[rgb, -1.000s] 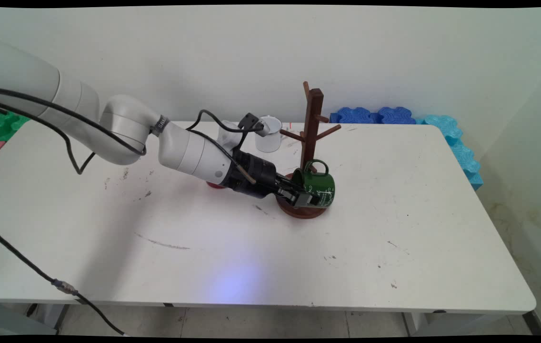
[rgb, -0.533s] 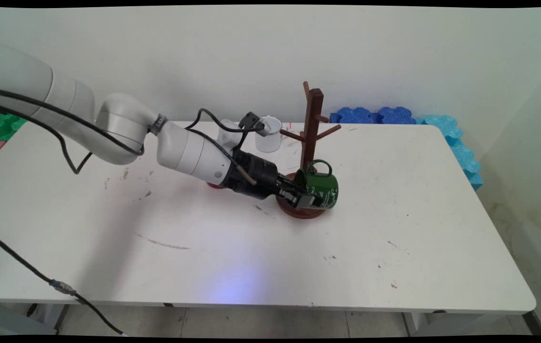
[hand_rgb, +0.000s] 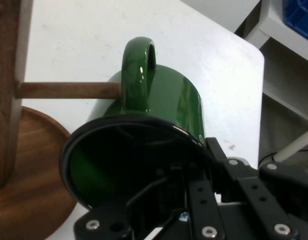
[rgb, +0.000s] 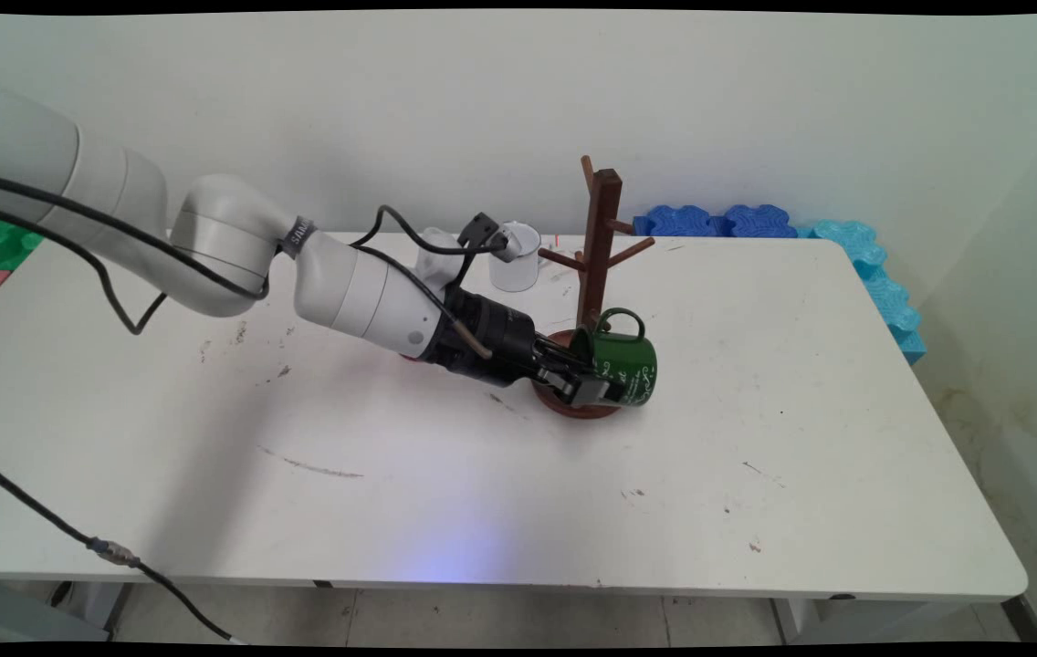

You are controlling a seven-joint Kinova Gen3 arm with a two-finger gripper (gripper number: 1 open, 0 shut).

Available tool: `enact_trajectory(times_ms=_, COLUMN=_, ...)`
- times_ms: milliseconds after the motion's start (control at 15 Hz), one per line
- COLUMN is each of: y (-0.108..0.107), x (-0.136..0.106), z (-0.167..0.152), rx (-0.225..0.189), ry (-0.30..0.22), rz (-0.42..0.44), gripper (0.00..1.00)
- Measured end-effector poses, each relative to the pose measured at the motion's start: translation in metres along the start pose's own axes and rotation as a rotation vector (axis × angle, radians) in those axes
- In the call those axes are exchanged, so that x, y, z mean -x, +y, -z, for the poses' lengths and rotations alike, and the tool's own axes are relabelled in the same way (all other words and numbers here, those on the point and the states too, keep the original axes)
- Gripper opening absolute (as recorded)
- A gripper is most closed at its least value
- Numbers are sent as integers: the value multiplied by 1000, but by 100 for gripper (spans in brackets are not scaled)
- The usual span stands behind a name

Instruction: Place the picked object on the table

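Scuffed white worktop [rgb: 756, 438] before a plain pale wall, blue foam blocks [rgb: 719, 221] along its far right edge.
The black two-finger end effector [rgb: 593, 385] is clamped on the rim of a glossy green mug [rgb: 628, 367], tipped sideways over the round base of a dark wooden mug tree [rgb: 596, 265], its handle touching a low peg; a white cup [rgb: 518, 260] stands behind.

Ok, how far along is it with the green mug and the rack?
Done: the gripper is shut on the mug's rim, with the mug on its side over the rack's base. In hand: the handle sits at a peg's tip. Left: the peg is not through the handle.
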Motion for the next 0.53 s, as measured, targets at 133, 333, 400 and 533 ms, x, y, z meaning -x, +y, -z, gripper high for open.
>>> enact_trajectory(times_ms=133, y=4, x=0, z=2, rx=3, ry=0, rz=-4, gripper=0)
enact_trajectory(times_ms=333, y=9, x=0, z=6, rx=4, ry=-3, rz=-15, gripper=0)
enact_trajectory(times_ms=400, y=11, x=1, z=8, rx=4, ry=-4, rz=-19, gripper=0)
enact_trajectory(times_ms=533, y=15, x=2, z=13, rx=2, ry=-9, rz=-29, gripper=0)
